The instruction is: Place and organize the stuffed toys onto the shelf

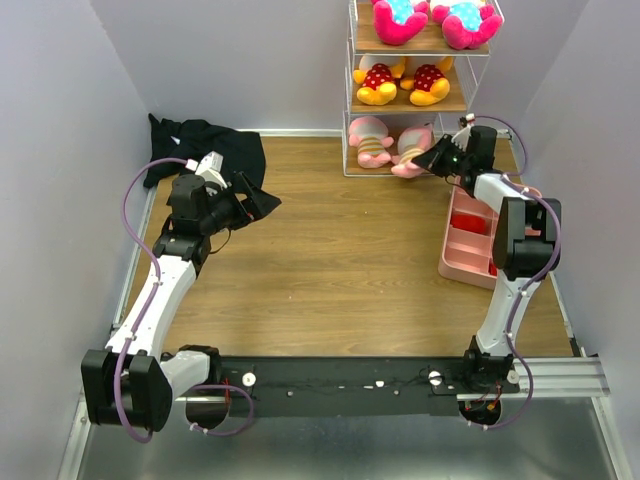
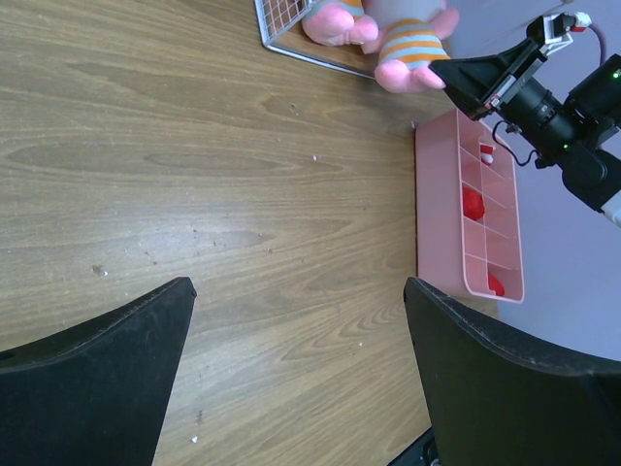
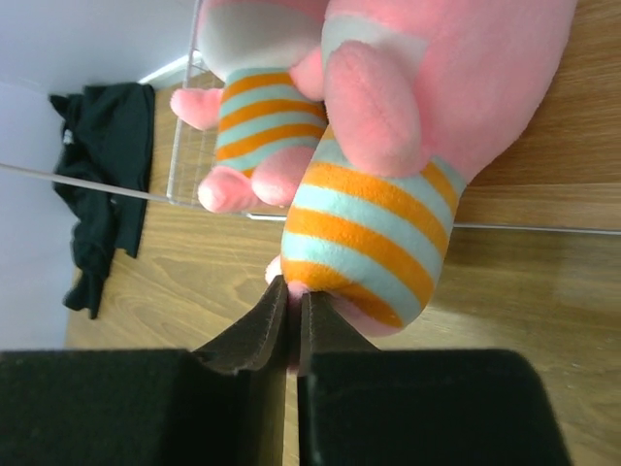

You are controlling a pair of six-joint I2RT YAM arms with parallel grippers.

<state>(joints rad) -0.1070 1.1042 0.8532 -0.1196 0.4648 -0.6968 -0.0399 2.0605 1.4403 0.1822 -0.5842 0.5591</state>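
Note:
The shelf (image 1: 349, 100) stands at the back right. Two white-and-magenta stuffed toys (image 1: 400, 20) sit on its top board, two yellow ones (image 1: 378, 82) on the middle board and a pale pink striped one (image 1: 370, 140) at the bottom. A second pink striped toy (image 3: 388, 223) leans at the shelf's front edge, half out over the table. My right gripper (image 3: 291, 286) pinches a bit of its pink plush at the lower end, jaws almost together. My left gripper (image 2: 299, 291) hangs wide open over bare wood at the left, nothing between its fingers.
A black cloth (image 1: 205, 145) lies at the back left corner. A pink compartment tray (image 1: 465, 245) with small red items sits along the right wall, under my right arm. Grey walls close in on three sides.

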